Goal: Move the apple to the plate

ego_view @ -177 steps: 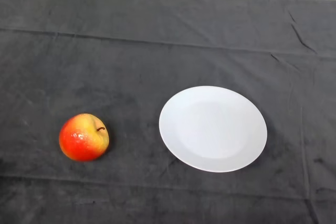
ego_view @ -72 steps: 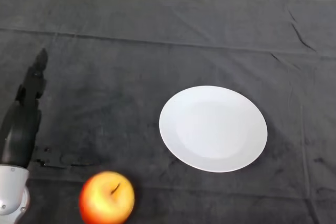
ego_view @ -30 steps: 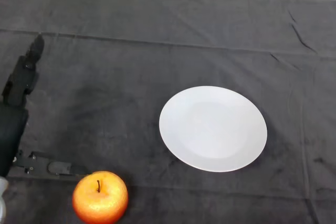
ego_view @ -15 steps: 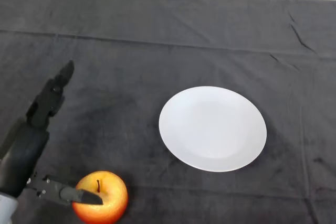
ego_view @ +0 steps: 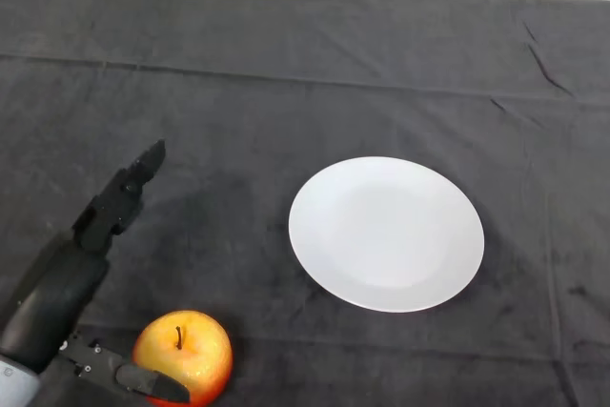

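Note:
A red and yellow apple [ego_view: 186,350] stands stem up near the table's front edge, at the lower left. A white plate [ego_view: 386,234] lies bare in the middle, to the right of the apple and farther back. My left hand [ego_view: 67,283] comes in from the lower left, open. Its straight fingers [ego_view: 124,195] point up and to the right, behind and left of the apple. Its thumb [ego_view: 133,380] crosses the front left of the apple. I cannot tell whether the thumb touches it.
A dark grey cloth [ego_view: 286,92] with creases covers the table. Its far edge meets a pale wall along the top.
The apple rolled from the left side down to the front edge. Over the last second my hand swung right toward the apple, and its thumb came in front of it.

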Controlling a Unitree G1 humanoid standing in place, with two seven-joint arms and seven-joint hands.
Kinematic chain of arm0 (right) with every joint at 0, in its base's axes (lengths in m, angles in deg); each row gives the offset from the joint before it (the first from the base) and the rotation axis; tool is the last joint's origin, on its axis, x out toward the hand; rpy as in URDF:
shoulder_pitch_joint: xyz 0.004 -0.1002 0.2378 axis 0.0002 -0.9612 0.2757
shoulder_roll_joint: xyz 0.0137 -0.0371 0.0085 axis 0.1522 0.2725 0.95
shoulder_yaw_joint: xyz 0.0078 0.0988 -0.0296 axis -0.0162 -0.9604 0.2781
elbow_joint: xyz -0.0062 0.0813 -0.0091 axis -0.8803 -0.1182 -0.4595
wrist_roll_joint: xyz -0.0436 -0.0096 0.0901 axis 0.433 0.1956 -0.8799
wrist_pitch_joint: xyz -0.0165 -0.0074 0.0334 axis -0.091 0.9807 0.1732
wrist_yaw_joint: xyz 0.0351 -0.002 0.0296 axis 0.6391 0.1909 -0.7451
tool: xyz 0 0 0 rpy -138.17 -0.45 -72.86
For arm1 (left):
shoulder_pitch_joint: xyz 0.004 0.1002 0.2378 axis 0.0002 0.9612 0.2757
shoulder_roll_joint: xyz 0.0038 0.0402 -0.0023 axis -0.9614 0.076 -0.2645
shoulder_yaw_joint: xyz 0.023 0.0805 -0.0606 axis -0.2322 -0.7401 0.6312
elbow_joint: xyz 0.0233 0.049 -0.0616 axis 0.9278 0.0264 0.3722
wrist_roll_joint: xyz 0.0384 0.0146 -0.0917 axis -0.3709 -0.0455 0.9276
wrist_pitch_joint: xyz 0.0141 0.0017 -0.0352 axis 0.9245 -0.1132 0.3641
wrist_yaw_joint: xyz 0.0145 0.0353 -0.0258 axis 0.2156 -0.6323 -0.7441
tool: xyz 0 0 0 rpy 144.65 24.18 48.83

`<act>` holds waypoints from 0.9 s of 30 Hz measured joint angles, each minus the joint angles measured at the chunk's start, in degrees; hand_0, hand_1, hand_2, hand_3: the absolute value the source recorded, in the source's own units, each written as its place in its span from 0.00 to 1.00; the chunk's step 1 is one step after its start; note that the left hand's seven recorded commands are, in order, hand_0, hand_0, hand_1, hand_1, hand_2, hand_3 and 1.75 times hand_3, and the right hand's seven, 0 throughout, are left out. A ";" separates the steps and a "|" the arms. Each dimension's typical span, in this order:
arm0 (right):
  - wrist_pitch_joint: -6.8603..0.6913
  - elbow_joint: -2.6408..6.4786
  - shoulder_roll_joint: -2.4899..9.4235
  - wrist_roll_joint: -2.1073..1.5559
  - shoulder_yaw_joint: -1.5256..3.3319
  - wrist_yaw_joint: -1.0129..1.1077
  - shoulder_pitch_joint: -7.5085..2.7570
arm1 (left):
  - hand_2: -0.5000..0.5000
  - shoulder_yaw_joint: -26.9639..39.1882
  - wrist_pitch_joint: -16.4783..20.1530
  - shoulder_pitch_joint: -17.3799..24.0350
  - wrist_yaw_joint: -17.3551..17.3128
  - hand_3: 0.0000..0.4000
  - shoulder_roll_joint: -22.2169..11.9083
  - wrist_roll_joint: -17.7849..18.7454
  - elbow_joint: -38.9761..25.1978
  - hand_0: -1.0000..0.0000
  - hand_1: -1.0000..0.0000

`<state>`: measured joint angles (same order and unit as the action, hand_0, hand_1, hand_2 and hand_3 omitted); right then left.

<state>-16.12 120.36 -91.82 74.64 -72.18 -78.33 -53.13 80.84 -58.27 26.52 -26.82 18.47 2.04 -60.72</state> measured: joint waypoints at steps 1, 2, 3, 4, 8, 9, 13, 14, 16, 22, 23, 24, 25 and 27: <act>0.00 0.00 0.00 0.00 0.00 0.00 0.00 | 0.50 -0.63 0.00 0.00 -0.04 0.00 -0.01 -0.22 0.00 1.00 1.00; 0.00 0.00 0.00 0.00 0.00 0.00 0.00 | 0.50 -1.09 0.00 0.00 -0.09 0.00 -0.01 -0.42 0.00 1.00 1.00; 0.00 0.00 0.00 0.00 0.00 0.00 0.00 | 0.50 -1.68 0.00 0.00 -0.26 0.00 -0.01 -0.81 0.02 1.00 1.00; 0.00 0.00 0.00 -0.01 0.00 0.00 0.00 | 0.50 -1.94 0.00 0.00 -0.50 0.00 -0.01 -0.97 0.04 1.00 1.00; 0.00 0.00 0.00 -0.02 0.02 0.00 0.00 | 0.50 -2.79 0.00 -0.08 -0.94 0.00 -0.01 -2.05 0.55 1.00 1.00; 0.00 0.00 0.00 -0.02 0.02 0.00 0.00 | 0.50 -3.08 0.00 -0.10 -1.01 0.00 -0.01 -2.11 0.81 1.00 1.00; 0.00 0.00 0.00 -0.02 0.03 0.00 0.00 | 0.50 -3.69 -0.17 -0.33 -1.13 0.00 -0.01 -2.68 3.69 1.00 1.00; 0.00 0.00 0.00 -0.03 0.03 0.00 0.00 | 0.50 -3.79 -0.28 -0.35 -1.20 0.00 -0.01 -2.86 4.59 1.00 1.00; 0.00 0.00 0.00 -0.03 0.03 0.00 0.00 | 0.50 -3.81 -0.88 -0.43 -1.28 0.00 -0.01 -3.28 6.65 1.00 1.00; 0.00 0.00 0.00 -0.03 0.03 0.00 0.00 | 0.50 -3.88 -2.49 -1.89 -1.30 0.00 -0.01 -4.16 12.85 1.00 1.00; 0.00 0.00 0.00 -0.03 0.03 0.00 0.00 | 0.50 -3.97 -2.56 -2.58 -1.30 0.00 -0.01 -4.40 13.98 1.00 1.00; 0.00 0.00 0.00 -0.03 0.04 0.00 0.00 | 0.50 -4.00 -2.56 -3.01 -1.30 0.00 -0.01 -4.46 14.70 1.00 1.00; 0.00 0.00 0.00 -0.03 0.03 0.00 0.00 | 0.50 -4.02 -2.57 -3.23 -1.30 0.00 0.00 -4.47 15.07 1.00 1.00; 0.00 0.00 0.00 -0.04 0.03 0.00 0.00 | 0.50 -4.32 -2.57 -3.56 -1.30 0.00 0.00 -4.55 15.44 1.00 1.00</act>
<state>-16.12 120.36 -91.82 74.60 -72.14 -78.33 -53.13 76.52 -60.84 22.96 -28.11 18.47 -2.51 -45.27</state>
